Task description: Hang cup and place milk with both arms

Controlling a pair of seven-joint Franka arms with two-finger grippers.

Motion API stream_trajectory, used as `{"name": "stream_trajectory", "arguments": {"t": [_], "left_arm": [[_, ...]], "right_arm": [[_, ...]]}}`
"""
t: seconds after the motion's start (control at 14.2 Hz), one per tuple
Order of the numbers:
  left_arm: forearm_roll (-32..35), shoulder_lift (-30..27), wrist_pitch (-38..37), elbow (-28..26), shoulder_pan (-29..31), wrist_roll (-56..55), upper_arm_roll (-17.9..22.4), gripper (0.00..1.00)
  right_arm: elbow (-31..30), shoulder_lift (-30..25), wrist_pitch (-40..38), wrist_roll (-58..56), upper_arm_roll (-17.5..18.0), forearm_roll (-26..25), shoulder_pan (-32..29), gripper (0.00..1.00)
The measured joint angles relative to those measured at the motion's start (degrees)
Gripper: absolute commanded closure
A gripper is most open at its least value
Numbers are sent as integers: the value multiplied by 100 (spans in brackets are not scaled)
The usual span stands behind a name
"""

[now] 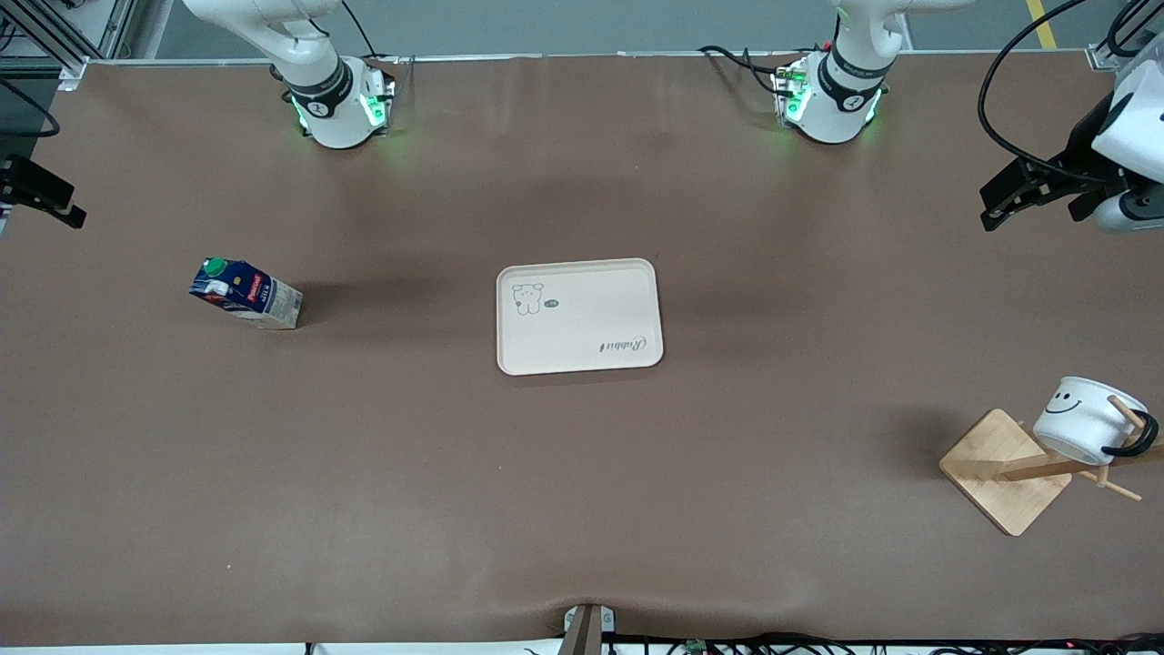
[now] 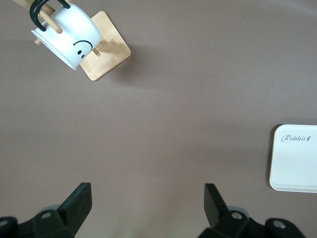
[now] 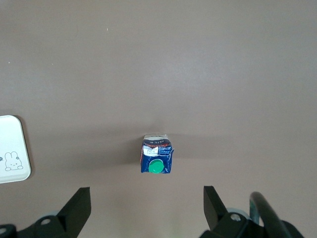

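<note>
White, the cup point(image 1: 1084, 420) is already hung on the wooden rack point(image 1: 1009, 471), toward the left arm's end from the tray point(image 1: 579, 316). The milk point(image 1: 244, 293) is left standing toward the right arm's end. Both left gripper point(image 2: 147, 207) and right gripper point(image 3: 146, 208) are held apart, empty; a descent onto the carton is judged next
</note>
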Motion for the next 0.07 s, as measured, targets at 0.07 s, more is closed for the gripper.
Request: {"name": "stream_trajectory", "arguments": {"t": [0.07], "left_arm": [[0, 9, 0, 13, -5, 0, -5, 0]], "right_arm": [[0, 0, 0, 0, 0, 0, 0, 0]]}}
